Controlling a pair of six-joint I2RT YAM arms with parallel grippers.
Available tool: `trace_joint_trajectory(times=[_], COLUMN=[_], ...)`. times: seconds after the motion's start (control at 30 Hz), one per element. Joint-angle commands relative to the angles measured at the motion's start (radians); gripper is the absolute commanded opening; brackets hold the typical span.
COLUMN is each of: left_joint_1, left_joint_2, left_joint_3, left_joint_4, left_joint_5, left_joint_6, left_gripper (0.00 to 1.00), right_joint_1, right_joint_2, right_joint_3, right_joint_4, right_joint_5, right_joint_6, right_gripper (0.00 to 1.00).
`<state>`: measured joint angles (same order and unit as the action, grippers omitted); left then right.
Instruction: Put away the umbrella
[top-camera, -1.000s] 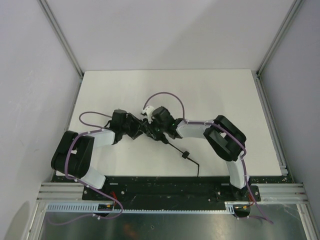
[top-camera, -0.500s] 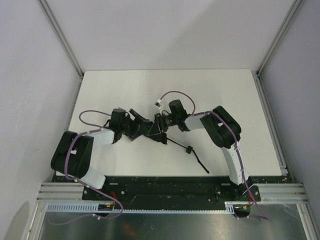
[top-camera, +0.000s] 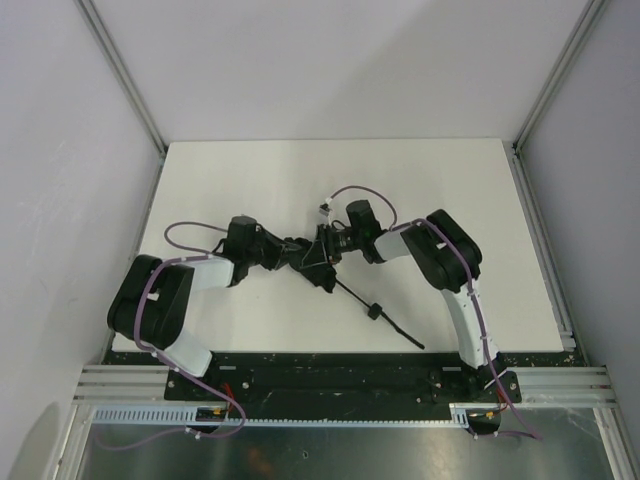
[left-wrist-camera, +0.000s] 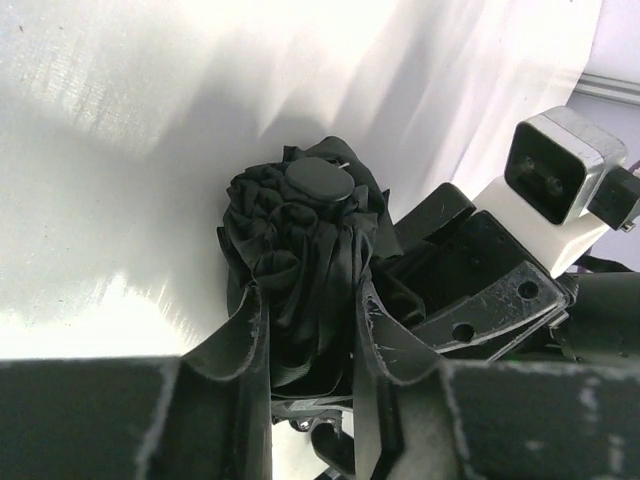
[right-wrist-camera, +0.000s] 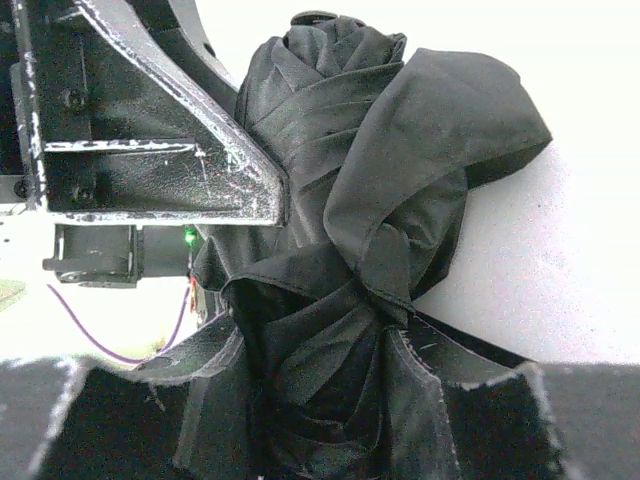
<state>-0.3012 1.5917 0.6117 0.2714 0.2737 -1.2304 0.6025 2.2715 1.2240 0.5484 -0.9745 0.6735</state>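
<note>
Left tool (left-wrist-camera: 305, 315) is clenched on the umbrella (left-wrist-camera: 300, 230), with both fingers pressed into the pleated cloth just below the round cap (left-wrist-camera: 320, 182). My right tool (right-wrist-camera: 310, 385) grips the same bundle from the other side, its jaws sunk in loose folds. The two tools sit very near each other. The umbrella lies near the middle of the counter (top-camera: 430, 190), between my arms, and its thin shaft (top-camera: 395, 325) trails toward the near edge.

My main worry is that I hold cloth rather than anything stiff. If either arm pulls, the fabric could slide through the fingers, or the folds could come apart instead of tightening. A big flap (right-wrist-camera: 470, 130) already bulges free beside my right tool and could snag or spring open. With the tools this close, a small turn of either wrist might knock one into the other. If the arms pull against each other, the ribs could bend. If I swing the bundle, the trailing shaft could drag on the counter and twist the umbrella in my grip.
</note>
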Motion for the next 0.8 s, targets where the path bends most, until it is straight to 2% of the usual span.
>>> trace_joint_trajectory(times=[0.0,0.07,0.17,0.23,0.3,0.53,0.67,0.77], left_joint_1=[-0.021,-0.024,-0.027,-0.028,-0.027,-0.029,-0.027,-0.028], left_joint_2=[0.025,0.028,0.027,0.024,0.023,0.017,0.024,0.044], left_joint_3=[-0.038,-0.041,-0.048,-0.05,-0.05,-0.029,-0.013,-0.002], left_joint_4=[-0.089,-0.091,-0.094,-0.099,-0.103,-0.155,-0.208,-0.232], left_joint_5=[-0.073,-0.075,-0.08,-0.083,-0.085,-0.1,-0.1,-0.082], left_joint_6=[0.09,0.09,0.087,0.087,0.084,0.077,0.044,0.02], left_gripper=[0.0,0.0,0.0,0.0,0.0,0.0,0.0,0.0], right_joint_1=[0.041,0.043,0.048,0.054,0.067,0.215,0.308,0.357], right_joint_2=[-0.048,-0.113,-0.208,-0.263,-0.313,-0.404,-0.376,-0.311], right_joint_3=[-0.035,-0.027,-0.005,0.004,0.007,0.008,0.017,0.069], right_joint_4=[-0.227,-0.339,-0.491,-0.568,-0.61,-0.635,-0.584,-0.613], right_joint_5=[0.102,0.21,0.393,0.496,0.594,0.939,1.09,1.227], right_joint_6=[-0.104,-0.165,-0.261,-0.316,-0.368,-0.52,-0.549,-0.567], right_gripper=[0.35,0.52,0.71,0.81,0.87,0.91,0.92,0.91])
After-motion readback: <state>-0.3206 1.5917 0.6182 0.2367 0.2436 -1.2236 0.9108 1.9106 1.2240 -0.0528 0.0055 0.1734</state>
